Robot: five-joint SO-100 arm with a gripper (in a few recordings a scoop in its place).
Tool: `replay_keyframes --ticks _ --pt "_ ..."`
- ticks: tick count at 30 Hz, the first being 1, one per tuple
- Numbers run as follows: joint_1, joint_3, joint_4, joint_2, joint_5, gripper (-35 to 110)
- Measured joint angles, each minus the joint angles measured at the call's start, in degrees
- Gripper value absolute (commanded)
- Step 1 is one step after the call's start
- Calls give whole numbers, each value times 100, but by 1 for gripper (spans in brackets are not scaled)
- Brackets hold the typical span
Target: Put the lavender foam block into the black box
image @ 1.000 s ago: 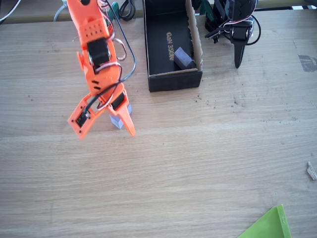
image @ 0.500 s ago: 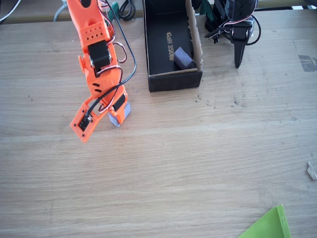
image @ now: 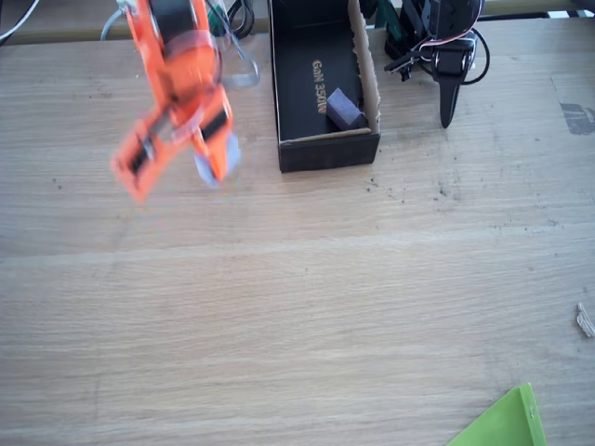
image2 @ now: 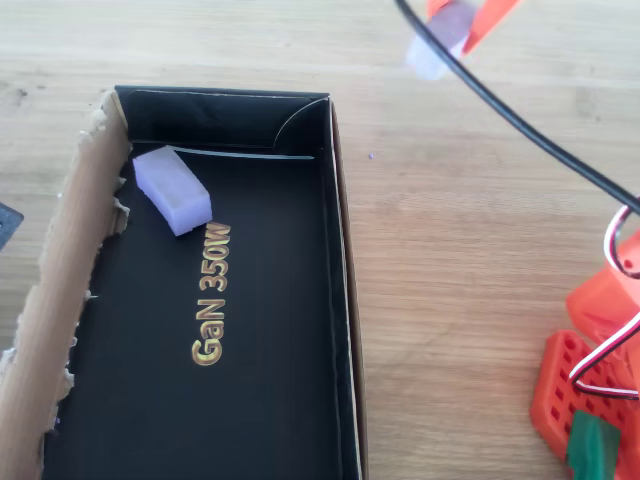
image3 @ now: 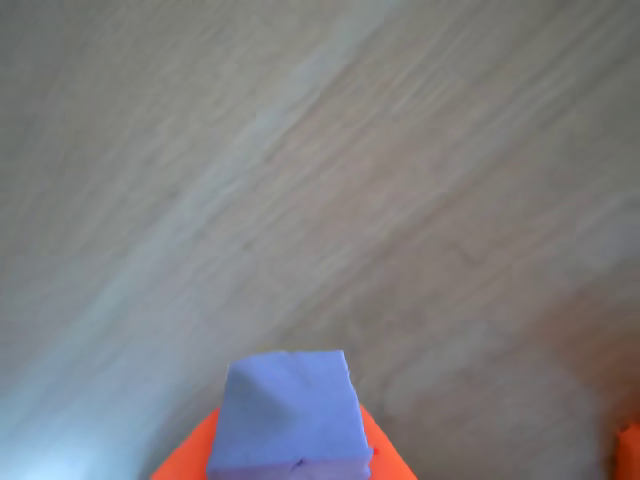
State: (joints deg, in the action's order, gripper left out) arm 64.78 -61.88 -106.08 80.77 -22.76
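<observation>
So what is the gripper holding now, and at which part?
The gripper holds the lavender block between its fingers, off the table. One end sticks out past the fingertips; the exact grip place is hidden.

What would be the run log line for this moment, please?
tool: shut on small lavender foam block | block: off table | black cardboard box: holds another purple block

The claw [image: 209,153] is bright orange, blurred in the fixed view, with black and white cables along its arm. The foam block [image3: 288,415] it grips reads pale lavender-blue, matte. The box [image2: 340,300] is black inside, with gold lettering "GaN 350W" [image2: 212,295] and one raw brown cardboard edge. A second block [image2: 172,189] in it looks pale lilac from overhead, darker purple in the fixed view. The surface [image: 325,307] is light wood with fine grain. A lime-green corner [image: 502,423] shows at the bottom edge.
</observation>
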Motion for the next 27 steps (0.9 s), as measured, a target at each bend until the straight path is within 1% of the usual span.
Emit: replay_keyframes --ticks 6,11,13,15,18,23,27 --pt "-176 -123 -149 1336 229 0" --pt "-589 -211 -158 1468 237 0" --pt "-791 -229 -141 1468 404 0" --pt "-1213 -229 -88 1450 545 0" --pt "-2171 -229 105 1380 633 0" --pt "-3753 -229 396 914 378 0" --pt "-4421 -132 519 606 185 0"
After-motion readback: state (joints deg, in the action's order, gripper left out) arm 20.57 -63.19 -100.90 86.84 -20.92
